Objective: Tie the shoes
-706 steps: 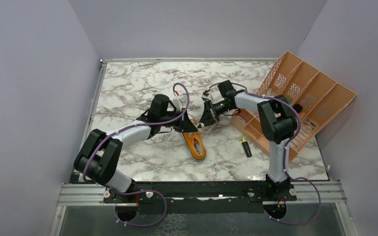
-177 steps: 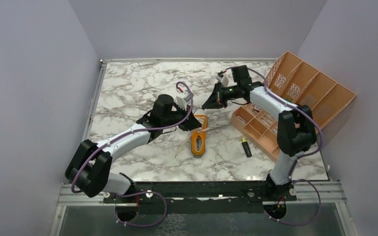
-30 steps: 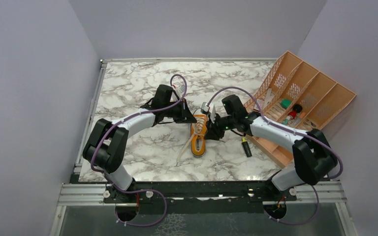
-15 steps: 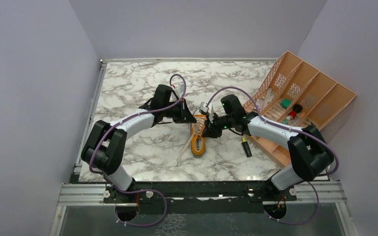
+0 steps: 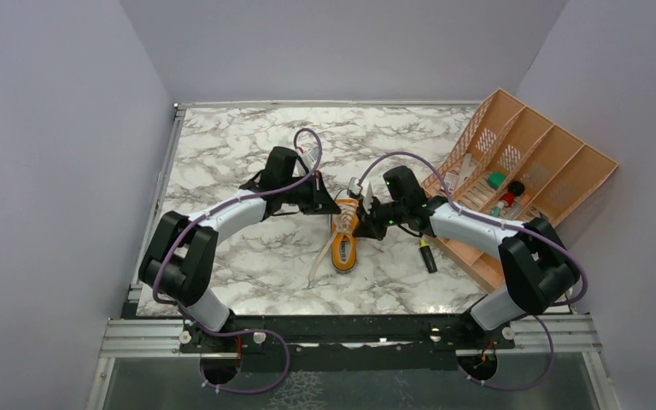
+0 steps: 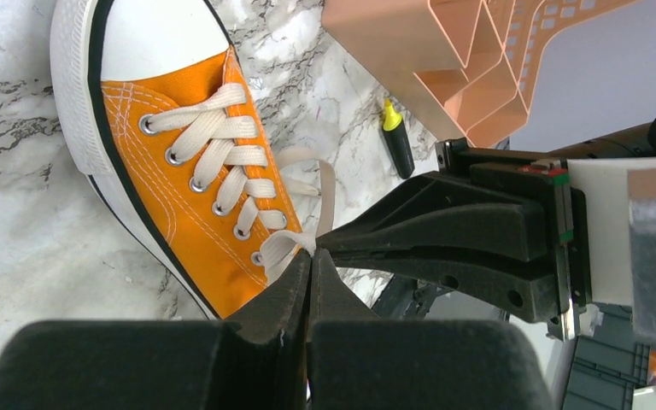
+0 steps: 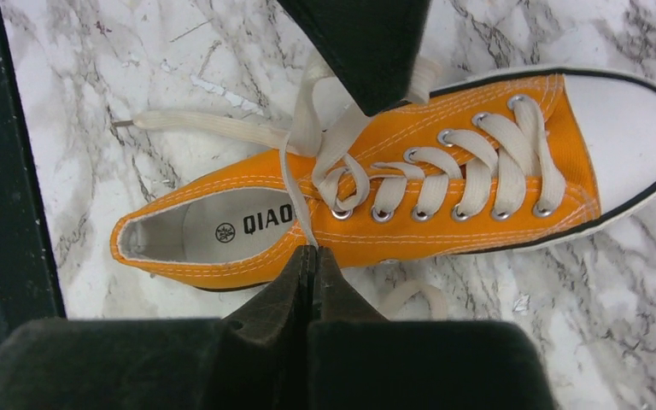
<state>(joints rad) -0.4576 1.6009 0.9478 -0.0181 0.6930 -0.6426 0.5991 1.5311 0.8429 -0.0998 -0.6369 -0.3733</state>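
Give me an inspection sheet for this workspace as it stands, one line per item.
Surface: marble table, white with grey veining.
Job's things: orange sneaker flat on its sole, toe away from the arm bases; white laces loose, no bow yet.
Clutter: highlighter lying right of the sneaker; orange rack tilted at the right edge, small items inside.
Grippers: left gripper and right gripper each shut on a lace strand near the top eyelets.
Cables: purple cables loop above both wrists.
Surroundings: plain lilac walls; nothing else seen.

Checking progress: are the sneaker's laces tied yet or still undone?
Undone: the laces form no bow; one end lies loose on the table.
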